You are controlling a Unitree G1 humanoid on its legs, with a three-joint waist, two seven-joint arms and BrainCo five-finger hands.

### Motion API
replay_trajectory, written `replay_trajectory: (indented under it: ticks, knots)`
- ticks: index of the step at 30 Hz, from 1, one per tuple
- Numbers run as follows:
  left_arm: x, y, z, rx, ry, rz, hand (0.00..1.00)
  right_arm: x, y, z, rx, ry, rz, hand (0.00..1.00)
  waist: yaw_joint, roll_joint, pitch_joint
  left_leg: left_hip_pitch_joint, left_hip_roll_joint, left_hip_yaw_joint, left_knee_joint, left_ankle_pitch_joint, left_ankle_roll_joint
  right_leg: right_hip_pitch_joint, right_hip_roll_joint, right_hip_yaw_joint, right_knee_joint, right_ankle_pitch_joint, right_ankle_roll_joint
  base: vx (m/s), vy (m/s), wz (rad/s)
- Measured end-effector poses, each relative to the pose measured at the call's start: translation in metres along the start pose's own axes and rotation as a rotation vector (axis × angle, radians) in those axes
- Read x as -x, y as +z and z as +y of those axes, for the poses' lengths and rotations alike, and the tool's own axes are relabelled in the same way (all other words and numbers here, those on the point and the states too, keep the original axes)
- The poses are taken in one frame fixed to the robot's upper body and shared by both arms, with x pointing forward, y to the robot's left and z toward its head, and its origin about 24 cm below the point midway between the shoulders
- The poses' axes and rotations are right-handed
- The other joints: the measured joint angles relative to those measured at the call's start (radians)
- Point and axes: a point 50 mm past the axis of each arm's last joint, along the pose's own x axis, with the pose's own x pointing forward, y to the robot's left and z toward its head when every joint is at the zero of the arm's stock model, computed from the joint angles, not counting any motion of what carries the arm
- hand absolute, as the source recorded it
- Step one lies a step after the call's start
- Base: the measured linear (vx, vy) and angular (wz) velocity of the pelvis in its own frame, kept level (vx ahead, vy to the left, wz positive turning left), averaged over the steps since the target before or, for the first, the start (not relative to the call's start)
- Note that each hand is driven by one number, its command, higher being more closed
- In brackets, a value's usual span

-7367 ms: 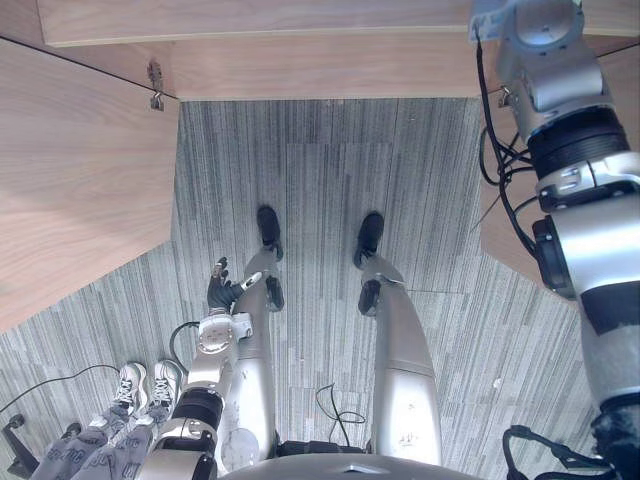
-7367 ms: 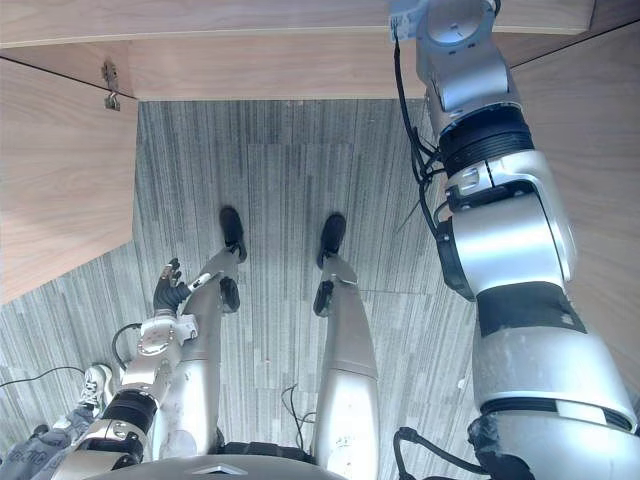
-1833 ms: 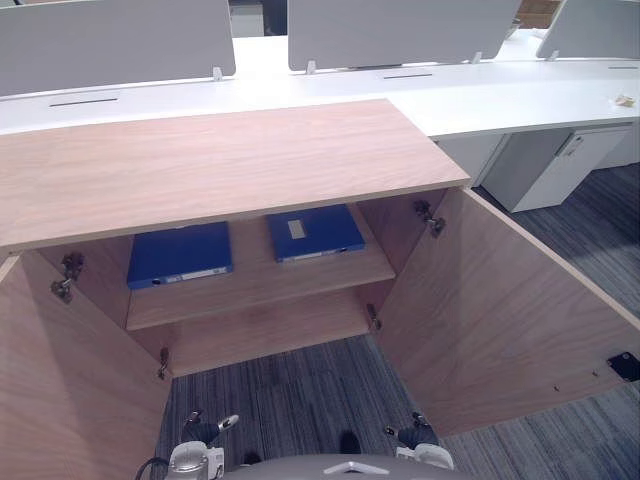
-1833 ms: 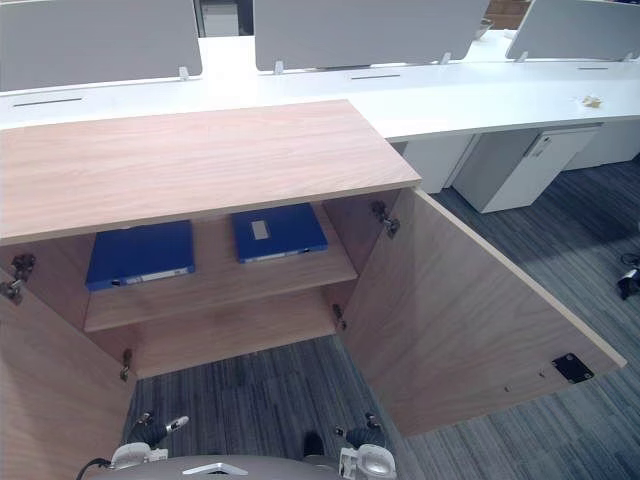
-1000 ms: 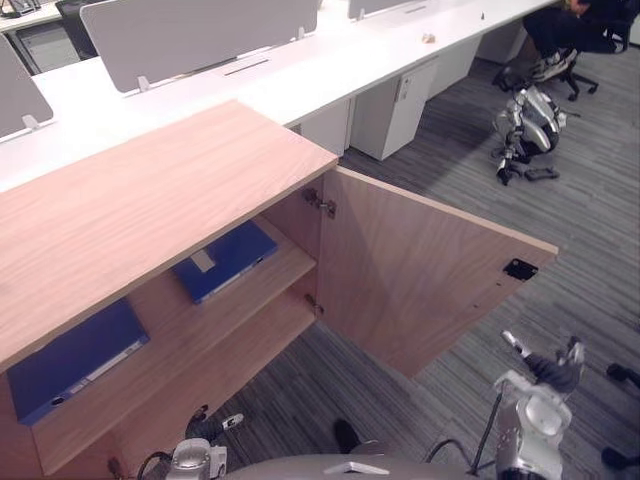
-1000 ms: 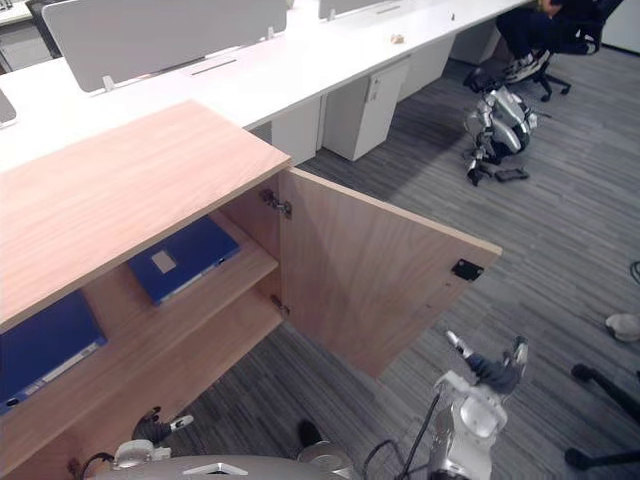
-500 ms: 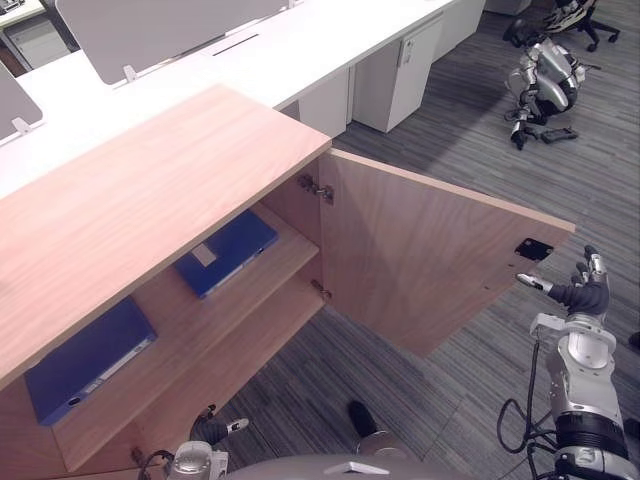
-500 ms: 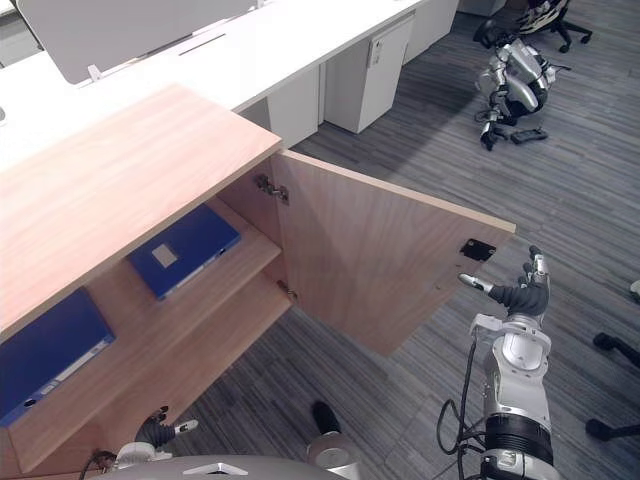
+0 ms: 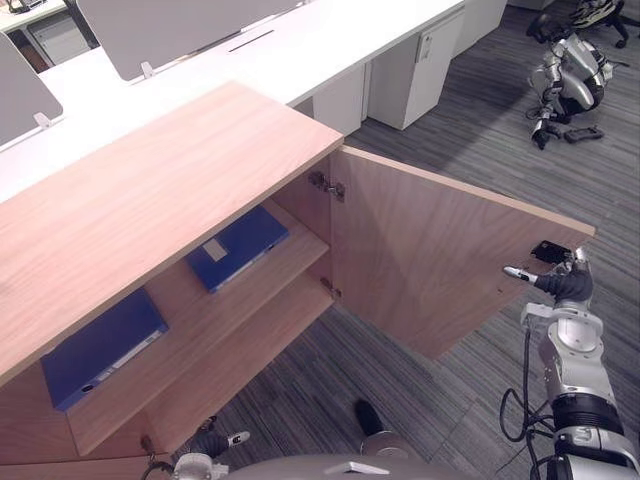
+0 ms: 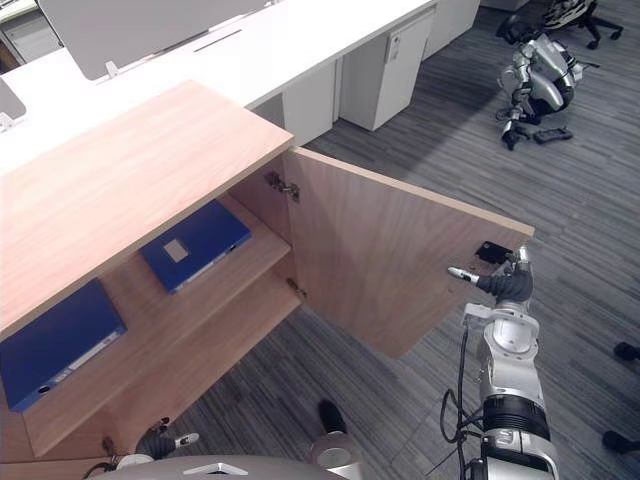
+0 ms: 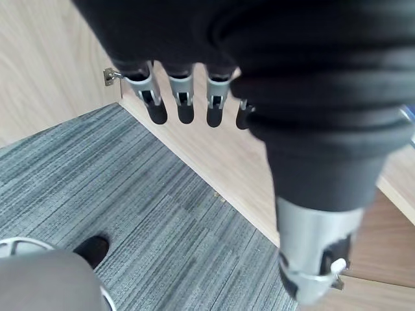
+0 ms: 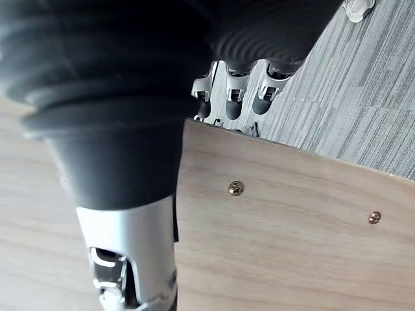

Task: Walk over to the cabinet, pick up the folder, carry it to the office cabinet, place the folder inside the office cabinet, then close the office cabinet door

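Two blue folders are being kept flat on the upper shelf of the office cabinet, long axes along the shelf, spines facing the open front. One right hand is being held, fingers straight, at the free edge of the open door. One left hand is being hung, fingers relaxed, above the carpet.

The office cabinet is pale, fine-grained wood, its door the same. Inside is a deep blue folder with a white label and a second blue folder. The carpet is grey, thinly striped; the counter is white.
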Motion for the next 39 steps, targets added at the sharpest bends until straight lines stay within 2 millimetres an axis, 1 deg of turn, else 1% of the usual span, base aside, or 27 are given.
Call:
replay_trajectory:
  ticks: [3, 10, 15, 18, 19, 21, 22, 24, 25, 27, 28, 30, 32, 33, 36, 37, 38, 39]
  knots:
    - [-0.001, 0.003, -0.001, -0.015, -0.002, -0.009, 0.00, 0.002, -0.003, 0.009, 0.005, 0.032, 0.009, 0.00, -0.001, 0.001, 0.002, 0.000, 0.000, 0.001, 0.000, 0.000, 0.000, -0.001, 0.001, 0.000, 0.000, 0.001, 0.001, -0.04, -0.045, -0.02]
    - [-0.002, 0.009, 0.000, -0.017, 0.000, -0.029, 0.00, 0.008, -0.010, 0.019, -0.027, 0.060, 0.033, 0.00, -0.005, 0.001, 0.004, 0.003, 0.000, 0.004, 0.000, 0.001, 0.001, 0.000, 0.002, 0.000, -0.001, 0.004, 0.004, -0.06, -0.048, -0.02]
    - [-0.004, 0.016, 0.000, -0.035, 0.000, -0.053, 0.00, 0.025, -0.016, 0.027, -0.060, 0.085, 0.033, 0.00, -0.007, -0.007, 0.009, 0.006, 0.002, 0.006, 0.000, 0.001, 0.000, 0.000, 0.006, 0.002, -0.001, 0.004, 0.004, -0.05, -0.050, -0.03]
    - [-0.004, 0.019, 0.000, -0.042, 0.001, -0.060, 0.00, 0.046, -0.019, 0.038, -0.113, 0.116, 0.028, 0.00, -0.014, -0.022, 0.018, 0.009, 0.007, 0.017, 0.000, 0.002, -0.002, -0.004, 0.015, 0.016, -0.001, 0.007, 0.001, -0.01, -0.007, -0.15]
    - [-0.005, 0.023, 0.000, -0.055, 0.000, -0.070, 0.00, 0.058, -0.020, 0.045, -0.139, 0.138, 0.027, 0.00, -0.015, -0.028, 0.022, 0.010, 0.010, 0.028, 0.000, 0.003, -0.004, -0.008, 0.021, 0.027, -0.001, 0.011, -0.001, -0.02, -0.025, -0.22]
    - [-0.006, 0.024, 0.000, -0.056, 0.000, -0.070, 0.00, 0.069, -0.021, 0.050, -0.154, 0.163, 0.028, 0.00, -0.018, -0.030, 0.024, 0.010, 0.014, 0.033, 0.000, 0.003, -0.005, -0.010, 0.025, 0.032, -0.001, 0.013, -0.001, -0.04, -0.056, -0.14]
    - [-0.006, 0.026, 0.000, -0.057, 0.000, -0.075, 0.00, 0.078, -0.022, 0.053, -0.166, 0.188, 0.033, 0.00, -0.022, -0.036, 0.027, 0.011, 0.015, 0.036, 0.000, 0.003, -0.007, -0.011, 0.028, 0.035, -0.001, 0.015, -0.002, -0.06, -0.086, -0.13]
    - [-0.007, 0.028, 0.000, -0.059, 0.000, -0.080, 0.00, 0.103, -0.026, 0.065, -0.207, 0.270, 0.054, 0.00, -0.025, -0.056, 0.034, 0.023, 0.022, 0.056, 0.000, 0.003, -0.012, -0.010, 0.039, 0.054, -0.001, 0.020, -0.006, -0.05, -0.069, -0.26]
    - [-0.007, 0.028, 0.000, -0.059, -0.002, -0.078, 0.00, 0.108, -0.026, 0.068, -0.212, 0.290, 0.060, 0.00, -0.026, -0.058, 0.033, 0.026, 0.024, 0.059, 0.000, 0.003, -0.013, -0.010, 0.041, 0.057, -0.001, 0.020, -0.007, -0.04, -0.056, -0.23]
    - [-0.009, 0.030, -0.002, -0.069, -0.010, -0.074, 0.00, 0.128, -0.030, 0.074, -0.233, 0.355, 0.085, 0.00, -0.029, -0.062, 0.033, 0.027, 0.029, 0.059, 0.005, 0.002, -0.014, -0.008, 0.044, 0.058, -0.001, 0.021, -0.008, -0.06, -0.081, -0.06]
    - [-0.009, 0.030, -0.002, -0.076, -0.010, -0.071, 0.00, 0.132, -0.031, 0.077, -0.235, 0.371, 0.092, 0.00, -0.028, -0.062, 0.033, 0.027, 0.030, 0.059, 0.008, 0.001, -0.015, -0.007, 0.044, 0.058, -0.001, 0.021, -0.008, -0.08, -0.087, 0.00]
    - [-0.008, 0.026, -0.001, -0.113, -0.009, -0.058, 0.00, 0.147, -0.033, 0.083, -0.232, 0.450, 0.114, 0.00, -0.026, -0.066, 0.031, 0.028, 0.036, 0.059, 0.019, -0.002, -0.019, -0.002, 0.048, 0.060, -0.001, 0.023, -0.011, -0.07, -0.078, -0.01]
    - [-0.008, 0.026, 0.000, -0.117, -0.007, -0.056, 0.00, 0.153, -0.034, 0.087, -0.236, 0.492, 0.123, 0.00, -0.025, -0.072, 0.028, 0.028, 0.037, 0.059, 0.021, -0.002, -0.019, -0.002, 0.050, 0.061, -0.001, 0.024, -0.012, -0.06, -0.065, -0.02]
    - [-0.009, 0.026, 0.001, -0.137, -0.008, -0.056, 0.00, 0.162, -0.029, 0.095, -0.248, 0.561, 0.112, 0.00, -0.022, -0.082, 0.028, 0.031, 0.039, 0.060, 0.025, -0.001, -0.020, 0.002, 0.054, 0.063, 0.000, 0.027, -0.015, -0.07, -0.076, -0.04]
    - [-0.009, 0.025, 0.002, -0.171, -0.023, -0.057, 0.00, 0.172, -0.020, 0.105, -0.241, 0.657, 0.076, 0.00, -0.014, -0.102, 0.024, 0.036, 0.044, 0.061, 0.036, -0.003, -0.023, 0.011, 0.057, 0.067, 0.000, 0.031, -0.017, -0.08, -0.079, -0.03]
    - [-0.009, 0.026, 0.001, -0.188, -0.027, -0.061, 0.00, 0.180, -0.013, 0.112, -0.236, 0.721, 0.049, 0.00, -0.002, -0.119, 0.020, 0.043, 0.046, 0.061, 0.039, -0.003, -0.024, 0.018, 0.058, 0.067, 0.000, 0.032, -0.018, -0.07, -0.049, 0.00]
    - [-0.009, 0.027, 0.001, -0.191, -0.027, -0.062, 0.00, 0.181, -0.012, 0.114, -0.235, 0.730, 0.044, 0.00, -0.001, -0.122, 0.018, 0.043, 0.046, 0.061, 0.040, -0.003, -0.024, 0.019, 0.058, 0.067, 0.000, 0.032, -0.018, -0.09, -0.069, 0.01]
    - [-0.009, 0.027, 0.002, -0.192, -0.026, -0.064, 0.00, 0.185, -0.008, 0.118, -0.229, 0.762, 0.028, 0.00, 0.005, -0.134, 0.013, 0.042, 0.048, 0.060, 0.046, -0.005, -0.025, 0.021, 0.057, 0.067, 0.000, 0.033, -0.020, -0.07, -0.052, 0.02]
